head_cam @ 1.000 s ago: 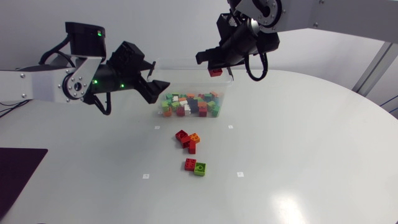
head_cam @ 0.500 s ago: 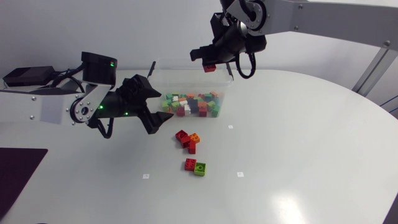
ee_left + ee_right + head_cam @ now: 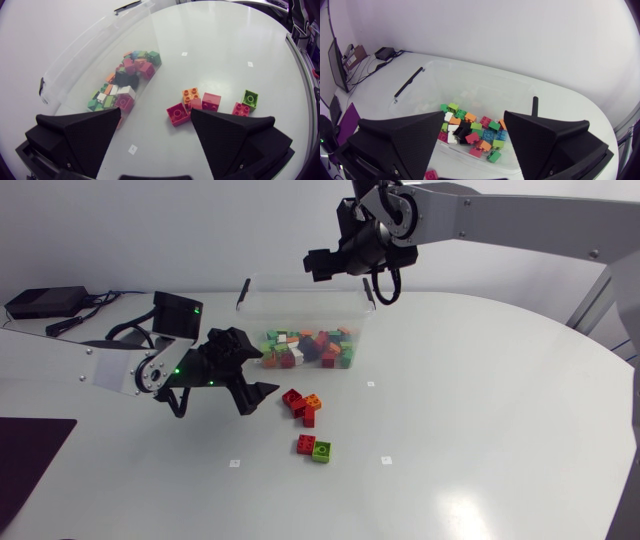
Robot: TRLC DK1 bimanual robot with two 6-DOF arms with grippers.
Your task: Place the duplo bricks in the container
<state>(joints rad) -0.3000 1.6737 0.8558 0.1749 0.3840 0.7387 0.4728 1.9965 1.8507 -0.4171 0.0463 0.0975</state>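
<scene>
White tbl (image 3: 480, 440), maybe 5 loose bricks (image 3: 303, 406).

Spread fingers (image 3: 400, 145) over container (image 3: 485, 82) of bricks (image 3: 470, 131)

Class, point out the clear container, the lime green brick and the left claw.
clear container (image 3: 300, 302), head view, on its back wall.
lime green brick (image 3: 321, 452), head view, on its studded top.
left claw (image 3: 155, 112), left wrist view, midway between its fingertips.
</scene>
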